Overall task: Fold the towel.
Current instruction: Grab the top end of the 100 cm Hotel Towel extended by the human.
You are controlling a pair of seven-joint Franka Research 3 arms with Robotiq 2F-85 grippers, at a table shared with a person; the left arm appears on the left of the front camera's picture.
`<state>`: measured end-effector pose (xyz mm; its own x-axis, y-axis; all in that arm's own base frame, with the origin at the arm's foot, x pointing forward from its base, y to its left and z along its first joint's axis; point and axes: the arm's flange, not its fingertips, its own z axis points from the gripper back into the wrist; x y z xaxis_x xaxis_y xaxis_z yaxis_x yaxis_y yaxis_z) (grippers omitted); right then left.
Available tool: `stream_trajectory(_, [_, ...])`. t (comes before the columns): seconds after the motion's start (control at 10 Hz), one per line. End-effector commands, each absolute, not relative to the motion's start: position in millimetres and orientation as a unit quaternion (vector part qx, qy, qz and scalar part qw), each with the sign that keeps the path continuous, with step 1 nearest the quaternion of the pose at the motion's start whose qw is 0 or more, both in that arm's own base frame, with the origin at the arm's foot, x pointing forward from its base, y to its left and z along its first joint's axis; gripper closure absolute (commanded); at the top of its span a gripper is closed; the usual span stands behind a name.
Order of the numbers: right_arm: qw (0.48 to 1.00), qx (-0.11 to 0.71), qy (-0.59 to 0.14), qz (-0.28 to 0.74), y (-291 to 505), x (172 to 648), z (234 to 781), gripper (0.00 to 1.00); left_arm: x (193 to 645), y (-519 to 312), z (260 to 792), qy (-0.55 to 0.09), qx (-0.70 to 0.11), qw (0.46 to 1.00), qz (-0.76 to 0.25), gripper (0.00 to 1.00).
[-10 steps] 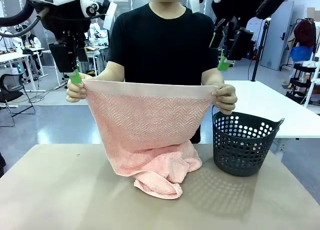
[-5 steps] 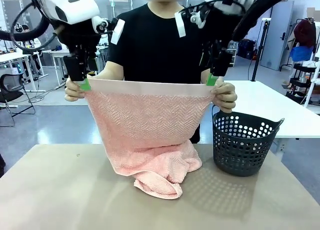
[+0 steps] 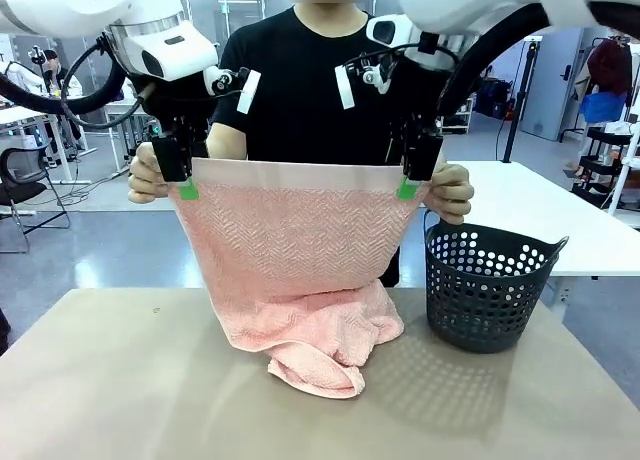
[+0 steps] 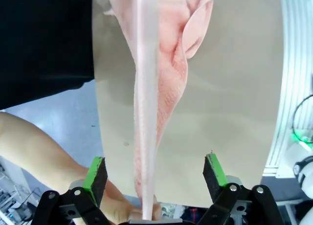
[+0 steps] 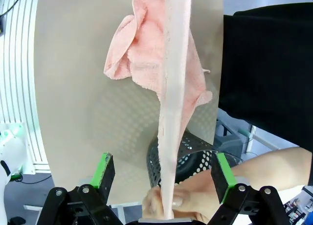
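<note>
A person across the table holds the pale pink towel (image 3: 290, 250) up by its top hem, one hand at each corner; its lower part lies bunched on the table. My left gripper (image 3: 185, 188) hangs open over the top left corner, beside the person's hand (image 3: 148, 175). My right gripper (image 3: 408, 187) stands open over the top right corner next to the other hand (image 3: 452, 192). In the left wrist view the towel's edge (image 4: 145, 112) runs between the green pads (image 4: 96, 173). The right wrist view likewise has the hem (image 5: 172, 122) between its pads (image 5: 104, 170).
A dark perforated plastic basket (image 3: 488, 285) stands on the table at the right, just below the person's hand. The tan tabletop (image 3: 120, 380) has free room at left and front. A white table (image 3: 560, 220) stands behind on the right.
Both grippers have come down and inward from above the person's hands to straddle the towel's top corners. The towel and the person's hands have stayed put.
</note>
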<state>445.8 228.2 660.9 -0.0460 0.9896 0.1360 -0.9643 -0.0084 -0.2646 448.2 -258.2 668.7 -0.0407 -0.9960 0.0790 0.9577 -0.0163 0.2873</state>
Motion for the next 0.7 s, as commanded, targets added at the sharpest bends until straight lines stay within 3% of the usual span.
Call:
stream_trajectory(0.0, [0.703, -0.023, -0.155, 0.694, 230.3, 451.8, 644.9, 0.0, 456.2, -247.8, 666.8, -0.141, 0.049, 0.685, -0.713, 0.0])
stream_trajectory(0.1, [0.708, -0.022, -0.149, 0.69, 231.1, 457.2, 635.4, 0.0, 459.8, -243.4, 661.5, -0.139, 0.038, 0.685, -0.714, 0.0])
stream_trajectory(0.2, [0.706, -0.03, -0.148, 0.692, 231.2, 460.1, 631.2, 0.0, 463.1, -242.4, 657.6, -0.137, 0.036, 0.686, -0.714, 0.17])
stream_trajectory(0.3, [0.708, -0.03, -0.152, 0.689, 230.6, 460.3, 631.5, 0.48, 461.2, -240.8, 657.8, -0.138, 0.023, 0.683, -0.717, 0.59])
stream_trajectory(0.4, [0.711, -0.028, -0.15, 0.686, 228.6, 459.7, 631.8, 0.6, 459.9, -240.3, 657.1, -0.134, 0.026, 0.683, -0.717, 0.77])
stream_trajectory(0.5, [0.711, -0.028, -0.148, 0.687, 228.6, 459.5, 631.8, 1.0, 458.6, -239.4, 656.4, -0.129, 0.027, 0.682, -0.719, 1.0])
stream_trajectory(0.6, [0.71, -0.029, -0.147, 0.688, 228.8, 459.5, 631.8, 1.0, 458.5, -239.3, 655.9, -0.128, 0.028, 0.682, -0.72, 1.0])
